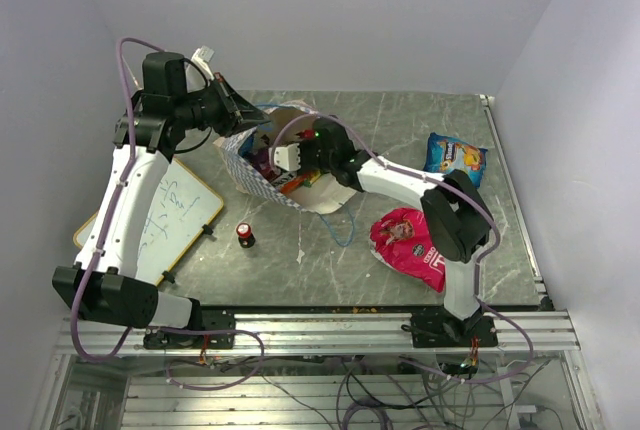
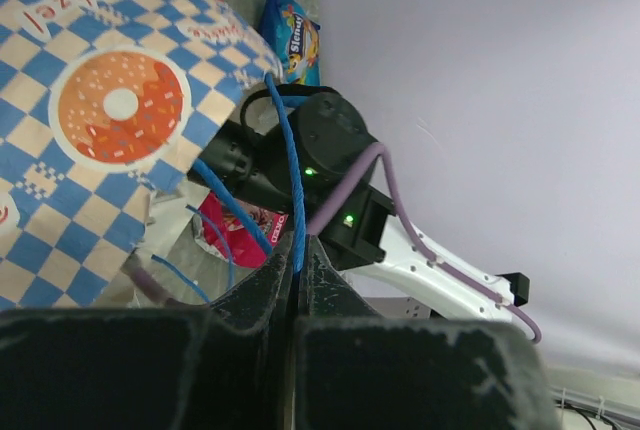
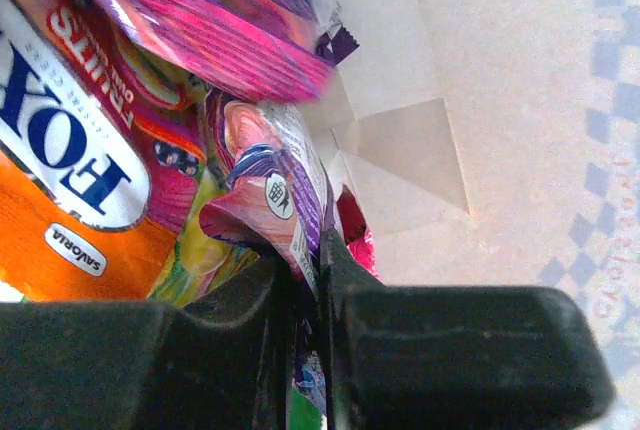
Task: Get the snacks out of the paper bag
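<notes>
Setting: grey stone-patterned table (image 1: 400,120) is sitting between bare white walls, both arm bases bolted along its near edge.
Near left: whiteboard (image 1: 165,212) is hanging over the table's edge; red-capped bottle (image 1: 244,234) is standing just beside it.
Near right: pink packet (image 1: 410,242) is lying out on the table, already clear of the bag.
Middle: paper bag (image 1: 243,162) is lying tipped with its mouth facing the right arm.
Right gripper (image 3: 308,255): reaching inside the bag, clenched on the edge of a purple-white packet (image 3: 270,190) among an orange packet (image 3: 60,220) and magenta ones.
Left gripper (image 2: 297,265): clamped on the blue cord handle (image 2: 287,170), holding the bag's far side up.
Far right: blue packet (image 1: 455,157) is resting near the back edge.
Risk: the pinch is taking only a thin fold, so the packet may slip free; a tight pull may drag neighbouring packets or the whole bag along, straining the cord.
Hidden: the overhead view is masking the bag's interior, so how many snacks are remaining cannot be counted.
</notes>
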